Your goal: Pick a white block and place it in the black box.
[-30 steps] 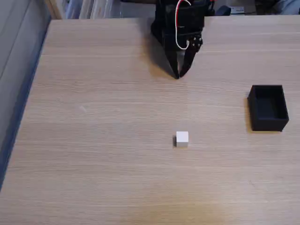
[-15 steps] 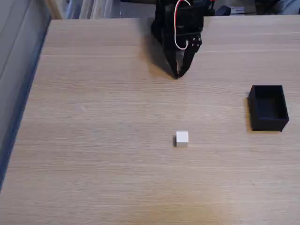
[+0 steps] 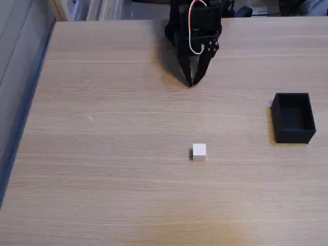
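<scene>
In the fixed view a small white block rests alone on the wooden table, a little right of centre. The black box, lidless and with nothing inside, stands near the right edge. My black gripper hangs at the far side of the table with its fingers pointing down toward the camera, tips together, shut on nothing. It is well behind the block and left of the box.
The light wooden table spreads bare around the block. Its left edge meets a grey wall. Cluttered items line the back beyond the table's far edge.
The gripper has shifted slightly to the left over the second. Block and box have not moved.
</scene>
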Tool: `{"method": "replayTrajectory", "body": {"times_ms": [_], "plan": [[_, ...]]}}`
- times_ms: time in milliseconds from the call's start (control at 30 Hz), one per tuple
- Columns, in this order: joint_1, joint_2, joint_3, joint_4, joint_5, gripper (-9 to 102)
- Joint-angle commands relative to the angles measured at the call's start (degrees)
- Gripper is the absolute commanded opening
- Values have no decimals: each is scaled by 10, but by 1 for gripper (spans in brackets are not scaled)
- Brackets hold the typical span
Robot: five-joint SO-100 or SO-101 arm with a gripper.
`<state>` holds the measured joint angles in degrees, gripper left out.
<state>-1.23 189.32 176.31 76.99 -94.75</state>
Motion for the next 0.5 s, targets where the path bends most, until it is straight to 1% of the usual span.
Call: {"method": "replayTrajectory", "body": {"times_ms": [0,267,467], "plan": [[-4,-31,-46,7,-5,0],[-11,-189,-182,-4,-17,1],[-13,-342,-275,-56,8,5]]}}
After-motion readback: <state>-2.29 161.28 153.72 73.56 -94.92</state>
